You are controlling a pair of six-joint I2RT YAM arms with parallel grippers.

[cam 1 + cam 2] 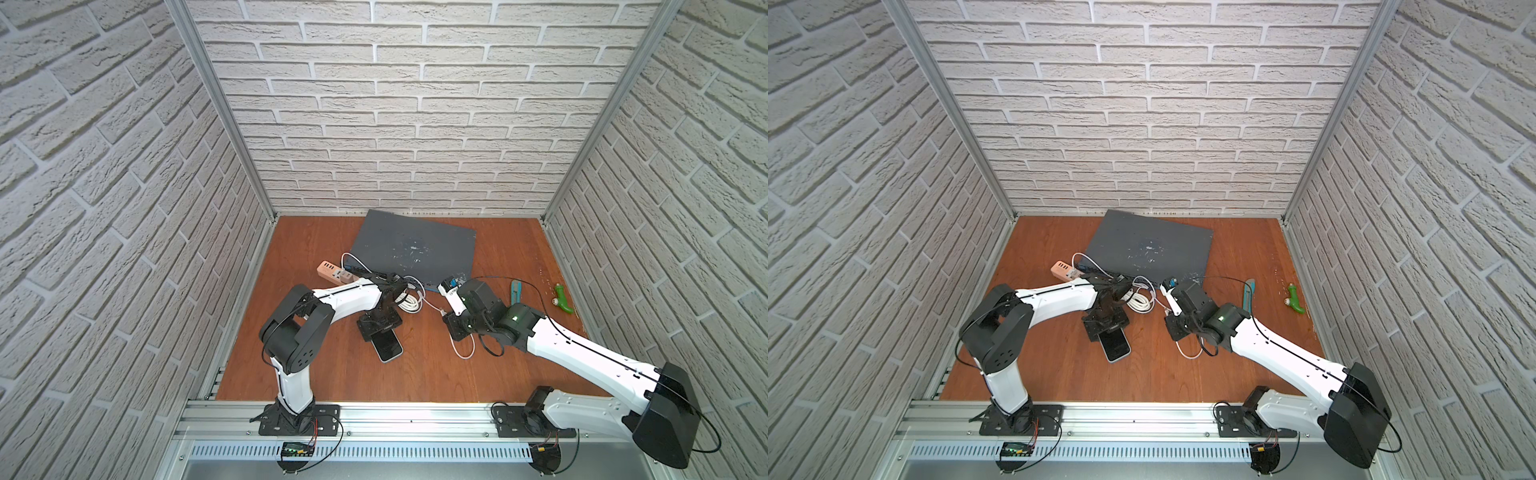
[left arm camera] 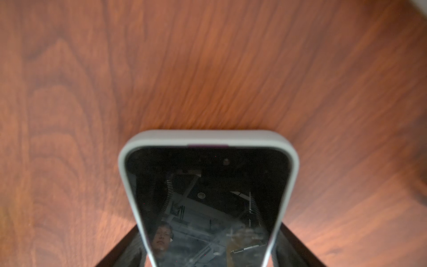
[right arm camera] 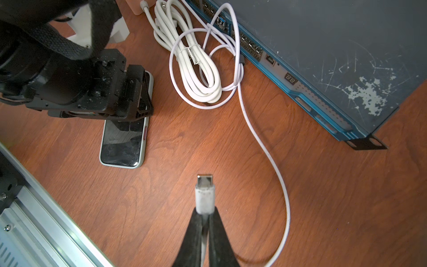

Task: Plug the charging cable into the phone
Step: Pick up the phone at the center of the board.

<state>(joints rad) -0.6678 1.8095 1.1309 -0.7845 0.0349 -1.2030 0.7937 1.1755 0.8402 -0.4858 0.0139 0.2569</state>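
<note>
The one readable mark is a small two-digit display (image 3: pixel 290 78) on the blue front face of the grey box (image 3: pixel 335 46), beside a network port (image 3: pixel 269 59): both digits read 8.

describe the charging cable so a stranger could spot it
Find the big grey flat box at the back of the table; a thick white coiled cord lies before it. The charging cable is the thinner white line looping from there to the shut right pincer, and only it ends in a small silvery connector tip.
</note>
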